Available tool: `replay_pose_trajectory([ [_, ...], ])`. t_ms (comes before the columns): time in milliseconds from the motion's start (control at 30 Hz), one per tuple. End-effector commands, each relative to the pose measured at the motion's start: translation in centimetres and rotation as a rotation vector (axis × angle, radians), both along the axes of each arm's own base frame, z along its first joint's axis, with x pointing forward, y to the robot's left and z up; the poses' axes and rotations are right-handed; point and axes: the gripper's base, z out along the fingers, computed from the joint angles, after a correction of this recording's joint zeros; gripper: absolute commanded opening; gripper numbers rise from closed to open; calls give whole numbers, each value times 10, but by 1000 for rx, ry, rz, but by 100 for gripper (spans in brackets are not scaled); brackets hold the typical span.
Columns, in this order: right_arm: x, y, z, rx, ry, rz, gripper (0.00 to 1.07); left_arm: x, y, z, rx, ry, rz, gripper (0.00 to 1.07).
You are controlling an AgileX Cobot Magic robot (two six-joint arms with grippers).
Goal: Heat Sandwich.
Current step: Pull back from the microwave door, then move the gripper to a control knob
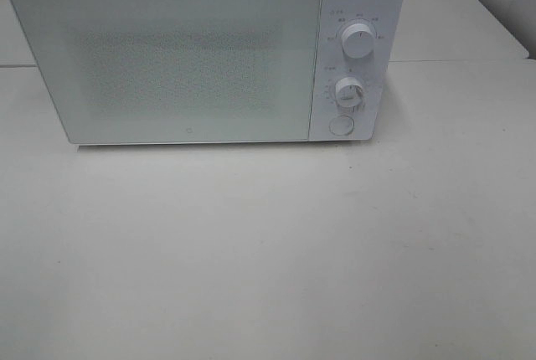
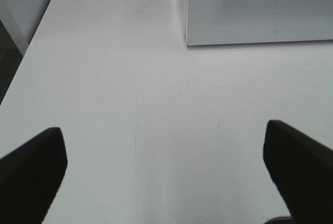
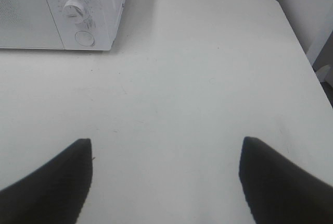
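Note:
The sandwich is out of view in every frame. A white microwave (image 1: 205, 54) stands at the back of the table with its door shut, two dials (image 1: 358, 40) and a round button (image 1: 340, 126) on its right panel. Neither arm shows in the exterior high view. In the left wrist view my left gripper (image 2: 164, 172) is open, its black fingers (image 2: 31, 172) wide apart over bare table, the microwave's left corner (image 2: 250, 10) ahead. My right gripper (image 3: 166, 182) is open too, with nothing between its fingers (image 3: 52, 177), and the microwave's control panel (image 3: 83, 15) lies ahead.
The white table (image 1: 268, 251) stretches in front of the microwave. A seam (image 1: 461, 60) joins it to a second table behind. The table's left edge (image 2: 31, 52) and right edge (image 3: 302, 47) show in the wrist views.

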Motion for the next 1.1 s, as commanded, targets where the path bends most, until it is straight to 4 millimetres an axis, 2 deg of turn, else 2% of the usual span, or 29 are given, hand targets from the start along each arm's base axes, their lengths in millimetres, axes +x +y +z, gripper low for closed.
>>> replay_pose_trajectory([
  [33, -3, 0, 0, -5, -35, -3, 75, -5, -2, -1, -9, -28, -7, 98],
  [1100, -3, 0, 0, -5, -33, -3, 75, -5, -1, -1, -10, -27, -79, 98],
])
